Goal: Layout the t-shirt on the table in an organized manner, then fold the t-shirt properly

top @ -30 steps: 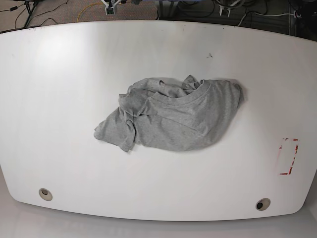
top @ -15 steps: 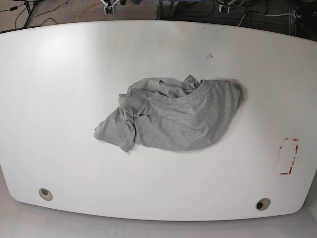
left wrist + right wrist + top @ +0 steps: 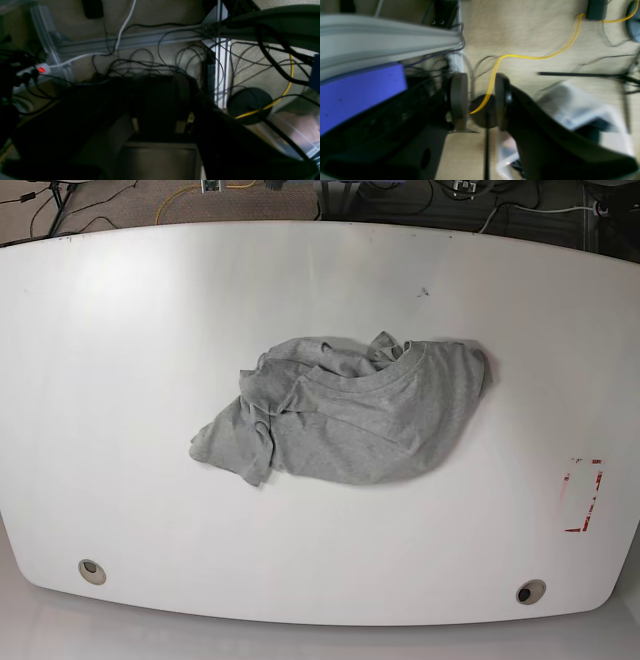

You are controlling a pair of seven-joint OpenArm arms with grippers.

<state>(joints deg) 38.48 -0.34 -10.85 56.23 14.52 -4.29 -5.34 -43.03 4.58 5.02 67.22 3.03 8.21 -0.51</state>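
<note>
The t-shirt lay crumpled near the middle of the white desk, a heather-grey heap rather than a spread garment. Its ribbed crew neck faced up toward the far right part of the bundle, with the smoothest stretch of fabric curving below and to the right of it. On the left the cloth was bunched into folds and ridges, and one flap, which could be a sleeve or a corner of the hem, trailed out toward the near left edge. No lettering showed on the exposed side.

A red-outlined rectangle sat well apart from the shirt near the desk's right edge, and two round grommet holes lay along the near edge.

Neither arm reached over the desk in the base view. The right tool hung above the carpeted floor, its two pads standing apart with nothing between them; a yellow cable ran along the floor behind the gap. The left tool appeared only as a dark shape over a tangle of black cables, too dim to tell whether it was open or closed.
</note>
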